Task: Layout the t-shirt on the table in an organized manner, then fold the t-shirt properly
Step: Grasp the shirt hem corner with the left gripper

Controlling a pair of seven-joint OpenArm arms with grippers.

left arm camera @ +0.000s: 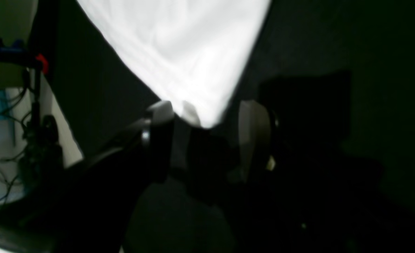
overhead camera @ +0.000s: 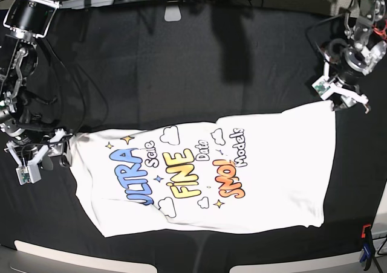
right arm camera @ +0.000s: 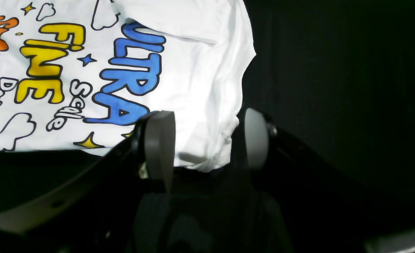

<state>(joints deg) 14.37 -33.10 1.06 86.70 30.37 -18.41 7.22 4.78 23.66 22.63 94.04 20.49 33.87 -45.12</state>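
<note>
The t-shirt (overhead camera: pixel 272 176) lies print-up and spread across the black table (overhead camera: pixel 181 61), its lettering reading across its length. My left gripper (overhead camera: pixel 343 101) stands open at the shirt's far right corner. In the left wrist view the plain white shirt (left arm camera: pixel 179 45) tapers to a corner tip lying between the two spread fingers (left arm camera: pixel 253 133) of that gripper (left arm camera: pixel 207 121). My right gripper (overhead camera: pixel 45 161) is open at the shirt's left corner. Its wrist view shows the printed t-shirt (right arm camera: pixel 193 70) with a crumpled corner sitting between the fingers (right arm camera: pixel 158 147) of the gripper (right arm camera: pixel 207 140).
A red-and-blue clamp (overhead camera: pixel 364 240) grips the table's near right edge, and the same clamp (left arm camera: pixel 40 63) shows at an edge in the left wrist view. A small white tag (overhead camera: pixel 173 14) lies near the far edge. Cables run behind the table.
</note>
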